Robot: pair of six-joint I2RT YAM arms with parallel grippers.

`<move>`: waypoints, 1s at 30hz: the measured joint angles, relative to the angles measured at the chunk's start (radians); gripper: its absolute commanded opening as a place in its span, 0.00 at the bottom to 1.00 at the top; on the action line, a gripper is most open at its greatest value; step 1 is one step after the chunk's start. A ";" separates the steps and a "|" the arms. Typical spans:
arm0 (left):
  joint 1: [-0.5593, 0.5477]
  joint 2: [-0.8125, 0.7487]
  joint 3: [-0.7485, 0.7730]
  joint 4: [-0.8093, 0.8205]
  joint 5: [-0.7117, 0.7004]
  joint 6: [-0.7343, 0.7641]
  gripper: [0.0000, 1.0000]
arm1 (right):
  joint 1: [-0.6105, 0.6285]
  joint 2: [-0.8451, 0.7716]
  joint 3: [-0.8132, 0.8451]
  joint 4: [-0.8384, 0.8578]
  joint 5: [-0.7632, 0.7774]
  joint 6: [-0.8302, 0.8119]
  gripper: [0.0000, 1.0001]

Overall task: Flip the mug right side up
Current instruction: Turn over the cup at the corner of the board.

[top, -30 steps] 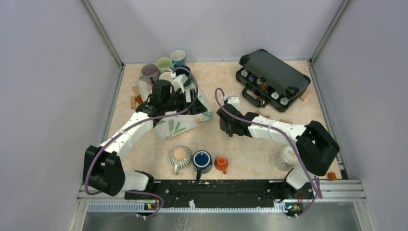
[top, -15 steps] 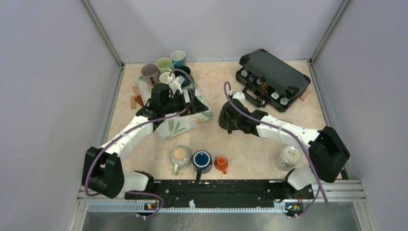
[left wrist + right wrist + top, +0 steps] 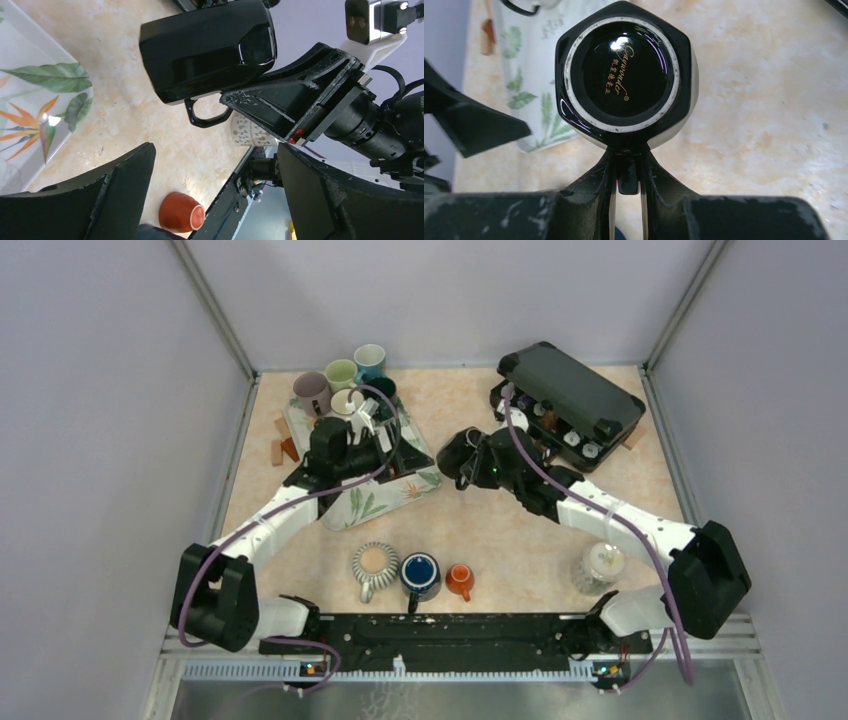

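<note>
Right now the black mug [image 3: 455, 452] hangs clear of the table [image 3: 520, 530] at the centre of the top view, between the floral tray [image 3: 350, 512] on its left and the black case [image 3: 575, 390] to its upper right. The right gripper [image 3: 628, 167] is pinched tight on the mug's handle [image 3: 202, 123]. Its wrist camera looks straight at the glossy base with the gold lettering, which fills the upper middle of that frame. The mouth faces away and cannot be seen.

The left gripper [image 3: 215, 195] is over the tray, jaws wide apart and holding nothing, and in its own view the mug sits at top centre, lying roughly sideways in the air. My reading is that the turn is only partly made, with the mug neither mouth-down nor upright.

To finish well, the wrist should roll slowly until the base points at the table, because a mug carried only by its handle can pivot in a narrow pinch. A firm grip and no jerks matter more than speed.

The bare marble patch just below the mug in the top view looks like the safest landing. It is well away from the tray's rim and from the row of cups at the lower centre, such as the orange cup [image 3: 459, 580].

The base should come down flat and take the weight before the fingers part, and the fingers should then draw back along the handle's line so they don't tip it. The left arm is best held off to the side
</note>
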 measured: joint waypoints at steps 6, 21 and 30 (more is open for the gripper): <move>0.017 0.000 -0.038 0.118 0.048 -0.087 0.98 | -0.002 0.000 0.000 0.148 -0.068 0.051 0.00; 0.045 0.000 -0.125 0.500 0.123 -0.377 0.96 | -0.033 -0.005 -0.014 0.477 -0.232 0.217 0.00; 0.045 0.017 -0.137 0.736 0.122 -0.542 0.69 | -0.041 -0.008 -0.042 0.626 -0.323 0.313 0.00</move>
